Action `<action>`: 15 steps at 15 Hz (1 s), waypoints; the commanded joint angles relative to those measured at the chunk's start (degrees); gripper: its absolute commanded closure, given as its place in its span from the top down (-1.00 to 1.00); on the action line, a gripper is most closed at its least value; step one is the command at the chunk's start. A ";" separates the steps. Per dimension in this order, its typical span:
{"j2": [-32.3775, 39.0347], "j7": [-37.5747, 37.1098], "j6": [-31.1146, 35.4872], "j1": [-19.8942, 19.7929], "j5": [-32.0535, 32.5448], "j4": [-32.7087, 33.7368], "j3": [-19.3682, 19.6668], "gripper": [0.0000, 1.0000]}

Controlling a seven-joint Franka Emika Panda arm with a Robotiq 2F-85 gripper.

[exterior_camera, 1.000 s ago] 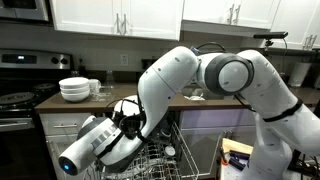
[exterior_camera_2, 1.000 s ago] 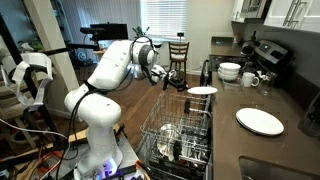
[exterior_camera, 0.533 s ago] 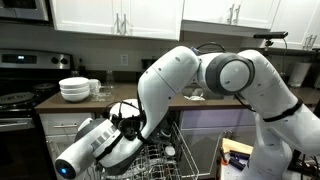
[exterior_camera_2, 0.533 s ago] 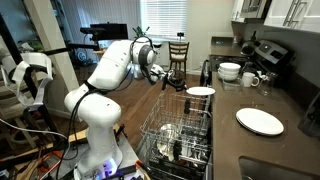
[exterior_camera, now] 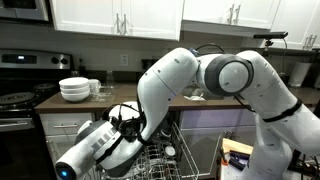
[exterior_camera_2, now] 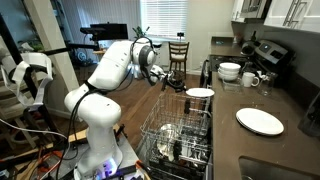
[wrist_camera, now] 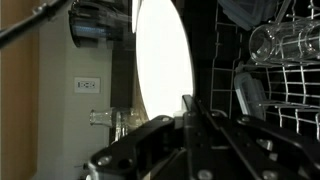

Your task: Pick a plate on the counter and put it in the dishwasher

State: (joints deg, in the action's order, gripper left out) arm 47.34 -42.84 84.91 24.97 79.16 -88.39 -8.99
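While you carried the load: your claw (exterior_camera_2: 178,82) stayed clamped on the rim of the plate (exterior_camera_2: 200,92), and over the last second the plate shifted only a touch.
Meaning for the task: the pick looked done and the placing was not yet made; I judged that you had slowed to line up over the dishwasher rack (exterior_camera_2: 180,130).
Plate: it hung just ahead of the claw, roughly flat, apparently clear of the tabletop (exterior_camera_2: 228,140) at its near edge. In the wrist view its white face (wrist_camera: 160,60) filled the space just beyond the fingertips (wrist_camera: 190,110).
Rack: it sat pulled out below the claw with glassware already in it; a glass (wrist_camera: 265,40) showed to one side of the claw, past the plate.
Arm pose: your arm (exterior_camera: 220,75) rose to a high elbow, then the forearm dropped towards the rack, with the wrist turned so the claw pointed sideways at the tabletop.
Left behind: a second plate (exterior_camera_2: 260,121) lay on the counter to the right of the claw and the bowls (exterior_camera_2: 230,71) closer to the claw.
Next call: the plate would likely need tipping on edge to slot between prongs.
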 commanded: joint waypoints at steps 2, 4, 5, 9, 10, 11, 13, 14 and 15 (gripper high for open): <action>0.16 0.14 0.27 -0.06 0.68 0.17 -0.61 -0.96; 0.44 0.56 0.77 0.51 1.03 0.29 -0.76 -0.96; 0.78 0.63 0.54 0.90 1.02 0.55 -0.84 -0.96; 1.66 1.00 -0.73 2.93 1.47 1.09 -1.12 -0.96; 1.54 0.04 1.12 1.64 0.21 0.25 -1.51 -0.96; 1.68 0.04 1.17 1.95 0.18 0.24 -1.63 -0.92; 2.07 0.04 1.26 1.96 0.15 0.24 -1.75 -0.92; 2.19 0.04 1.29 1.84 0.14 0.24 -1.72 -0.92; 2.25 0.04 1.31 1.74 0.13 0.24 -1.71 -0.92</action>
State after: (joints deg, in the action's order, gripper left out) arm 49.42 -42.84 86.46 26.87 79.15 -88.38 -10.39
